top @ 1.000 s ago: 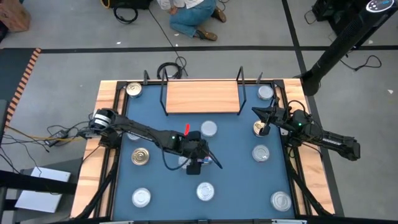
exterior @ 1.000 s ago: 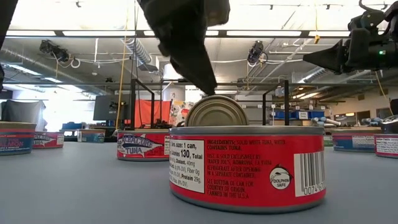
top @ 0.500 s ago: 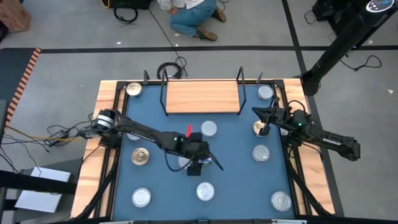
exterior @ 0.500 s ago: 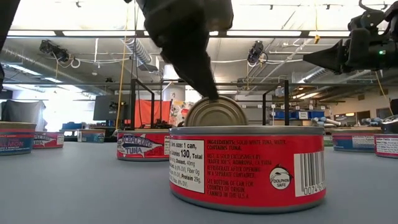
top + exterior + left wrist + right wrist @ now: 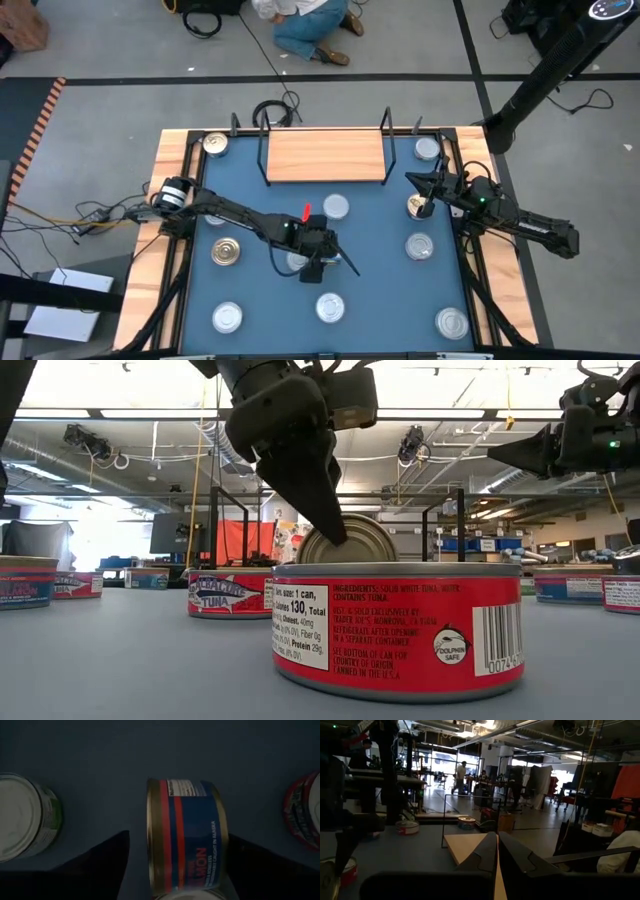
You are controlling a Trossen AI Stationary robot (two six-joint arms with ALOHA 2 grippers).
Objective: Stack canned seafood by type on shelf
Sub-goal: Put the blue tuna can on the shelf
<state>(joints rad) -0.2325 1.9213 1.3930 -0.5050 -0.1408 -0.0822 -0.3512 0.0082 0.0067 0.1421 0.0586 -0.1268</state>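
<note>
Shelf (image 5: 326,155) top bare; scattered cans ring blue table (image 5: 380,250), open lanes between them

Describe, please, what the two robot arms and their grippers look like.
Both arms are dark and slender, built of jointed segments. The left arm has a silver cylinder at its base, black cable looped along it, a small green light and a red tag near its wrist. The right arm also shows a green light. The right gripper has pointed black fingers; the left gripper's look wedge-shaped.
</note>
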